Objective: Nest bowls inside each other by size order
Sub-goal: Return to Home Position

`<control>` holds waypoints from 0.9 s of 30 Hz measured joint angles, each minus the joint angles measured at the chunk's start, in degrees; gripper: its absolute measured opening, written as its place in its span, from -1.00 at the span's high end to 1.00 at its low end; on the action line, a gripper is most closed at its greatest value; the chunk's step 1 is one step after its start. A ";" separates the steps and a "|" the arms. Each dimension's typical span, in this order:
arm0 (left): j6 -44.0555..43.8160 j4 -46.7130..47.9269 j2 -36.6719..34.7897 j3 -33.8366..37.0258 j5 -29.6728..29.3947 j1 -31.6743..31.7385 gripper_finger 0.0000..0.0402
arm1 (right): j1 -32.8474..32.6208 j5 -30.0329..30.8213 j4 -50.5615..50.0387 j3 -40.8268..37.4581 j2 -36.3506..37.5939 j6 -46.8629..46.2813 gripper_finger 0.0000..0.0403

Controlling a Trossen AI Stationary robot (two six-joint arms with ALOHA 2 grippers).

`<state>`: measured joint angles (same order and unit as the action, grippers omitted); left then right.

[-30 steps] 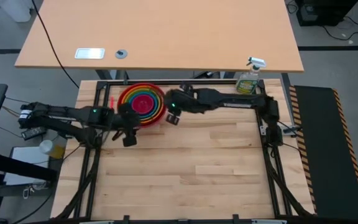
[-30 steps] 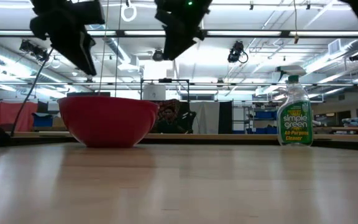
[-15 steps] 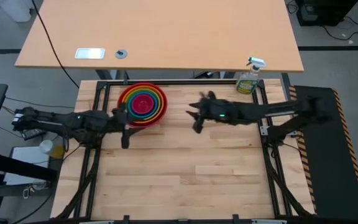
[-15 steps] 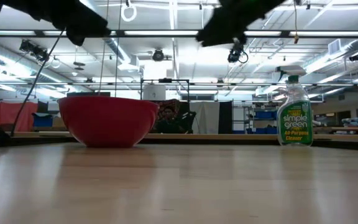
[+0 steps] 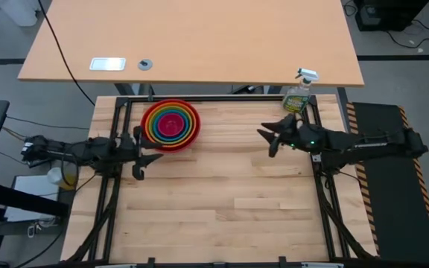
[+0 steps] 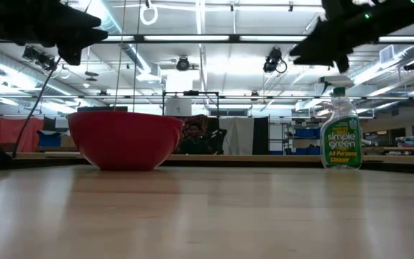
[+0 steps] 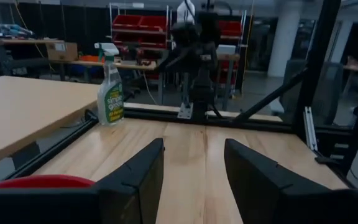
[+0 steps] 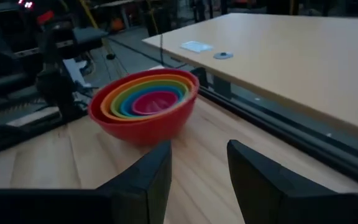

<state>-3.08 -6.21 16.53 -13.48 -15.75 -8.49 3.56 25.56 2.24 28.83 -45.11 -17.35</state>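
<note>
The six bowls (image 5: 170, 124) sit nested on the table's far left part: red outermost, then orange, yellow, green, blue, and magenta-pink in the middle. The stack also shows in the right wrist view (image 8: 143, 104), and the red bowl in the low view (image 6: 124, 138). My left gripper (image 5: 144, 158) is open and empty at the table's left edge, near the stack's near-left side. My right gripper (image 5: 268, 139) is open and empty over the far right part, well to the right of the stack.
A green spray bottle (image 5: 298, 93) stands at the far right corner, close behind my right gripper; it also shows in the low view (image 6: 340, 133). A larger wooden table (image 5: 192, 37) lies beyond the far edge. The near half of the table (image 5: 222, 208) is bare wood.
Both arms have drawn away from the bowl stack. My left gripper has gone up a little. My right gripper has gone from beside the stack toward the table's right edge. The bowls have stayed where they were.
</note>
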 joint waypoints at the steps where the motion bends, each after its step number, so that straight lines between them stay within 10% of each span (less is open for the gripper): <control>1: -0.07 0.32 -1.09 0.40 0.00 0.02 0.15 | 0.21 0.04 -0.05 -1.49 1.68 -0.80 0.19; 27: -3.04 9.57 -9.12 3.01 0.00 -1.94 0.15 | 0.76 3.52 12.86 -28.49 23.94 -8.30 0.19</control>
<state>-6.12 3.36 7.41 -10.47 -15.75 -10.43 4.32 29.08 15.10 0.34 -21.17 -25.65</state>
